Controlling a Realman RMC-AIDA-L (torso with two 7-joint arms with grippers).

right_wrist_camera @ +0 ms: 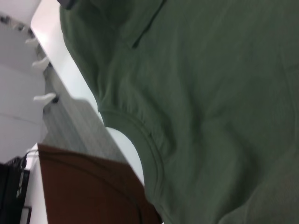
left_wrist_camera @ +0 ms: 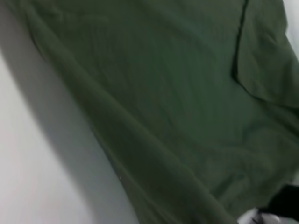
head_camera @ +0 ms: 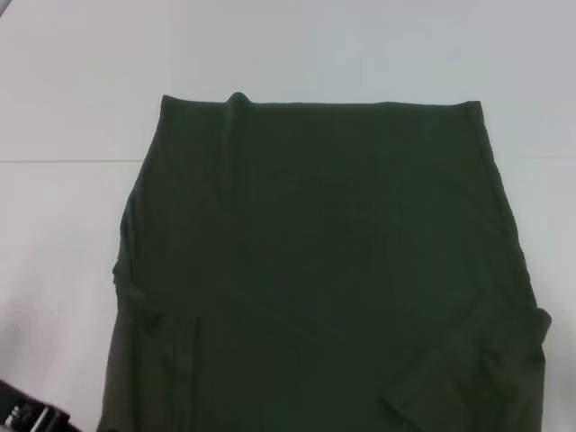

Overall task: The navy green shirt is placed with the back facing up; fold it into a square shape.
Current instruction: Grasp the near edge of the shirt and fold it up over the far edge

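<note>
Both pincers' openings cannot be told; navy green shirt [head_camera: 324, 270] lies on white table [head_camera: 63, 90].

navy green shirt [head_camera: 324, 261] near end cut off by head view's bottom edge, right hand unseen — front lettering hidden underneath

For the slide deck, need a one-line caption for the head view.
Dark green shirt lying plain side up on a white table, both sleeves folded inward.

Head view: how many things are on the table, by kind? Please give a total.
Shirt: 1
Total: 1
</note>
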